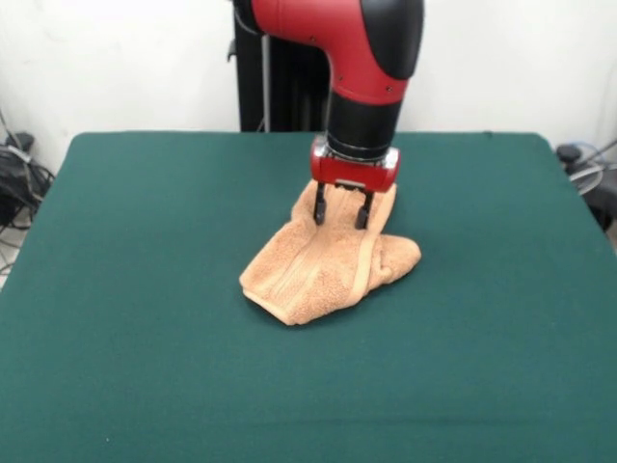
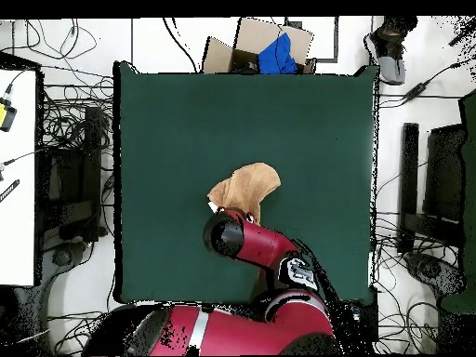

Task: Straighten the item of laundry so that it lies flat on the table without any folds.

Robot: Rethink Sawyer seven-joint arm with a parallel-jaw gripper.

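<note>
The far end of the peach-orange towel point(image 1: 323, 265) is lying hidden behind the gripper point(image 1: 341, 214) in the front view, and from overhead the arm's black and red elbow point(image 2: 229, 234) is covering the part of the cloth nearest the robot's base. The two dark fingers point(image 1: 319, 205) are not pinching the terry; they are standing wide apart with their tips down at the cloth's raised far edge. No white tag is showing in either view.

The dark green table point(image 1: 135, 318) is filling most of both views, its surface bare apart from the towel, which is sitting near the middle, a little toward the robot's side. The cloth is bunched and folded over itself, one woven band running along its length and a rounded lump bulging at the right in the front view. Around the table, cables point(image 2: 65, 186) are trailing across a pale floor, a cardboard box point(image 2: 265, 42) holding something blue is standing just beyond the far edge in the overhead view, and a white wall is rising behind the black pedestal point(image 1: 280, 68).

The arm is reaching out from its base over the table's edge, its last segment point(image 1: 371, 68) pointing straight down, the red wrist block hanging directly above the towel.
</note>
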